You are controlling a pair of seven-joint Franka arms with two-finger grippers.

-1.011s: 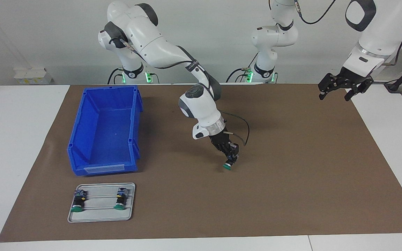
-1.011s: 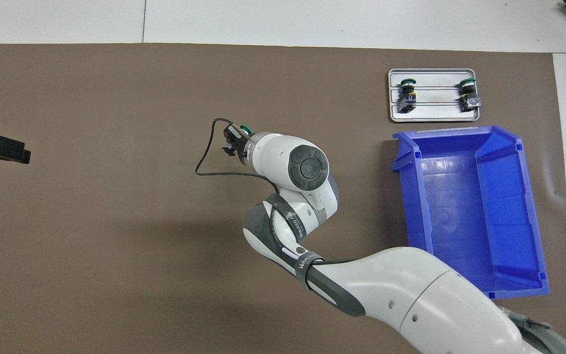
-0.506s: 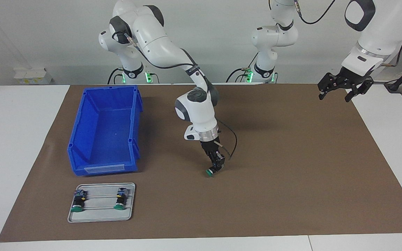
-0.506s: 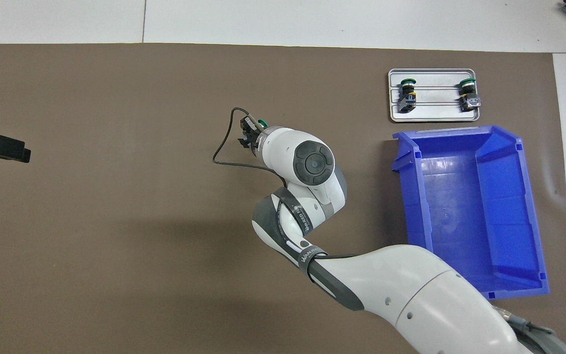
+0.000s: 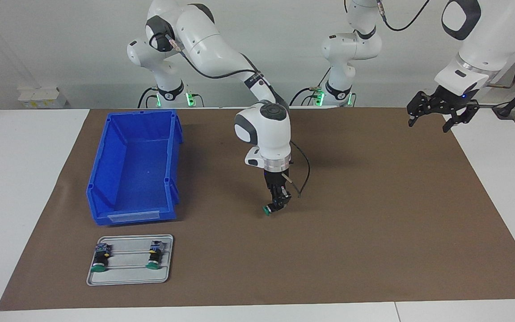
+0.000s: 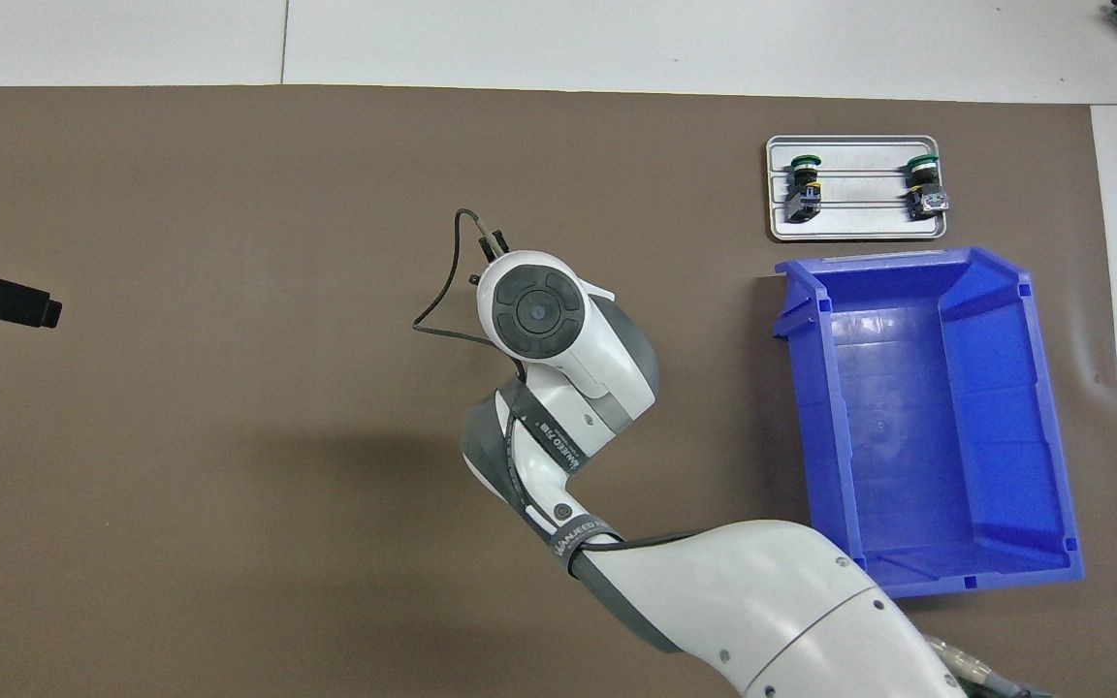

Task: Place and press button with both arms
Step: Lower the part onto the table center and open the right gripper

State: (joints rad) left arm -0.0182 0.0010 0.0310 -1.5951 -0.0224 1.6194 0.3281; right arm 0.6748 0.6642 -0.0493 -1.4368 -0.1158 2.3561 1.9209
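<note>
Over the matte brown mat (image 5: 373, 214), the right gripper (image 5: 276, 206) pinches the round-capped button (image 5: 268, 210); left gripper (image 5: 436, 117) spread.

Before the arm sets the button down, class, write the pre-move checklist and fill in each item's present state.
1. Right gripper shut on the button: ok.
2. Button's green cap clear of the brown mat: cannot tell.
3. Mat under the button free of other things: ok.
4. Left gripper open, waiting over the mat's edge at its own end: ok.
5. Two spare switches lying on the grey tray: ok.
6. Blue bin clear of the right arm: ok.
</note>
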